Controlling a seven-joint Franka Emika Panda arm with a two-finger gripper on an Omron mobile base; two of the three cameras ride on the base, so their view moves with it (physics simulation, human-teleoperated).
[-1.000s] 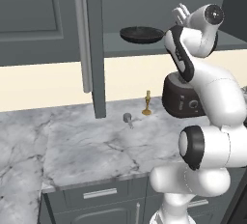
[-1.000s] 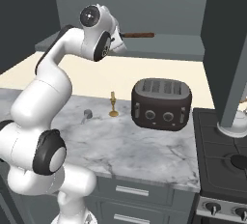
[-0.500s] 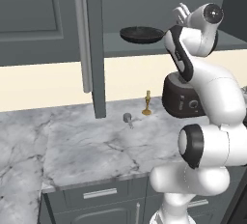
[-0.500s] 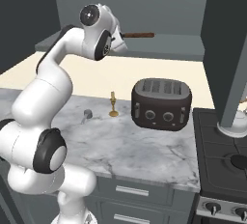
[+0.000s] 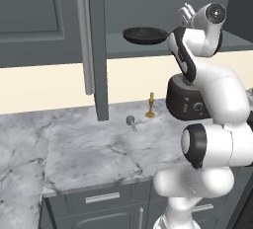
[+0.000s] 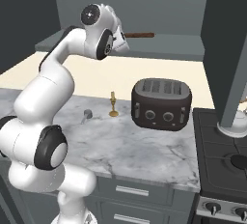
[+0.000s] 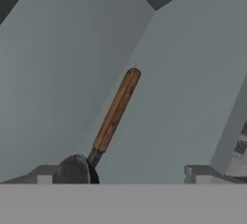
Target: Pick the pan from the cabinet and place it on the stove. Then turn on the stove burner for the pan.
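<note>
The black pan (image 5: 145,35) sits on the grey shelf (image 5: 143,51) inside the open cabinet (image 5: 97,50). Its brown handle (image 6: 140,35) points right in the right base view. My gripper (image 5: 186,12) is raised to shelf height at the pan's handle side. In the hand view the handle (image 7: 117,108) runs up between and beyond my two spread fingertips, and the pan's dark rim (image 7: 76,170) shows low beside the left one. The gripper (image 7: 123,175) is open and holds nothing. The black stove (image 6: 223,156) lies at the counter's right end.
A dark four-slot toaster (image 6: 161,103) stands on the marble counter (image 5: 94,149) below the shelf. A small gold figure (image 5: 150,105) and a small grey object (image 5: 131,121) stand near the wall. The open cabinet door (image 6: 230,54) hangs over the stove. Grey drawers (image 5: 101,198) run below.
</note>
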